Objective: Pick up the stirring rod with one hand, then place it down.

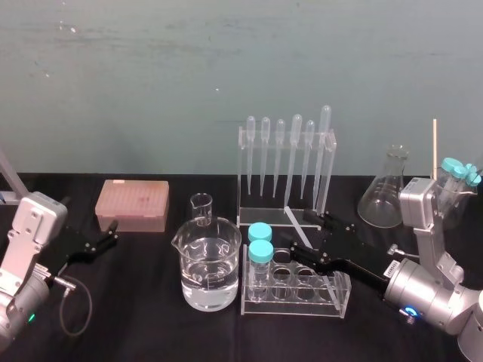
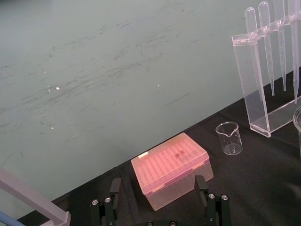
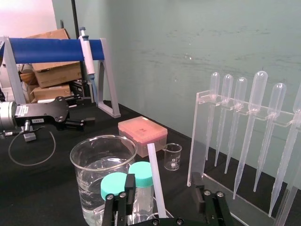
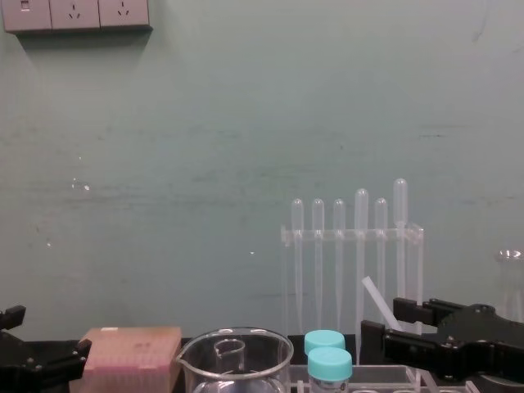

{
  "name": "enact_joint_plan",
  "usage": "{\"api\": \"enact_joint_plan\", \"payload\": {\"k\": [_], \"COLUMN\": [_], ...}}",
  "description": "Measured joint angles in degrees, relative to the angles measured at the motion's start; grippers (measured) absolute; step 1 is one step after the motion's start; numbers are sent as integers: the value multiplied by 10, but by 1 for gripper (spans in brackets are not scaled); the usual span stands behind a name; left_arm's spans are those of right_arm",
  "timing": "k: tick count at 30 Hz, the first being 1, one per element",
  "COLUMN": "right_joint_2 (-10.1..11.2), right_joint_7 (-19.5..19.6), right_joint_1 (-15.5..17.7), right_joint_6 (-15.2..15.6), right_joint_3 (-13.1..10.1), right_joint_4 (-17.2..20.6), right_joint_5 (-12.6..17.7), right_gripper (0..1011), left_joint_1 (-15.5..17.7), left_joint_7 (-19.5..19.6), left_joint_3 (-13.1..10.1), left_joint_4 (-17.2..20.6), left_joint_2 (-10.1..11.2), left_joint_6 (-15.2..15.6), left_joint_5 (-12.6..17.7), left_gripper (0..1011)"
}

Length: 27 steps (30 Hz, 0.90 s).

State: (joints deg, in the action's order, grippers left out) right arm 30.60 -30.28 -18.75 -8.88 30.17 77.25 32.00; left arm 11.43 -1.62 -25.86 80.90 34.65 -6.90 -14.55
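My right claw (image 1: 303,232) sits low over the black worktop (image 1: 151,317), right of centre, at the near foot of the pipette rack (image 1: 287,139). Its fingers are spread wide. The stirring rod (image 1: 297,219) slants between them, its far end by the rack's base and its near end beyond them in the tube rack. The chest view shows the rod tilted, far end raised. I cannot tell whether either finger touches it.

My left claw (image 1: 115,231) rests at the far left, near the pink tip box (image 1: 132,205), fingers also apart.

As for writing, a white label (image 1: 392,269) on my right arm and the printed scale on the large beaker (image 1: 210,264) are too small to read.

The head view shows a conical flask (image 1: 386,188) at the far right and two teal-capped tubes (image 1: 260,243) in the tube rack (image 1: 298,290). The chest view takes in wall sockets (image 4: 78,14) high on the left. The right wrist view looks past the beaker to a blue bar stand (image 3: 51,49) with a hand pipette (image 3: 87,54) hanging on it, and cardboard boxes (image 3: 54,66) behind.
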Motion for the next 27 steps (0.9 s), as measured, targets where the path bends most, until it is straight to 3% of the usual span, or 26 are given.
{"api": "enact_joint_plan", "payload": {"k": [10, 13, 17, 20, 25, 27], "right_joint_2": [0, 0, 0, 0, 0, -3], "right_joint_7": [0, 0, 0, 0, 0, -1], "right_joint_1": [0, 0, 0, 0, 0, 2], "right_joint_6": [-1, -1, -1, -1, -2, -18], "right_joint_3": [0, 0, 0, 0, -1, -4], "right_joint_4": [0, 0, 0, 0, 0, 0], "right_joint_5": [1, 1, 1, 1, 0, -8], "right_gripper": [487, 343, 264, 136, 68, 68], "left_joint_1": [0, 0, 0, 0, 0, 0], "left_joint_7": [0, 0, 0, 0, 0, 0], "left_joint_3": [0, 0, 0, 0, 0, 0], "left_joint_4": [0, 0, 0, 0, 0, 0], "left_joint_2": [0, 0, 0, 0, 0, 0], "left_joint_6": [0, 0, 0, 0, 0, 0], "left_joint_5": [0, 0, 0, 0, 0, 0], "left_gripper": [1000, 1000, 1000, 1000, 1000, 1000]}}
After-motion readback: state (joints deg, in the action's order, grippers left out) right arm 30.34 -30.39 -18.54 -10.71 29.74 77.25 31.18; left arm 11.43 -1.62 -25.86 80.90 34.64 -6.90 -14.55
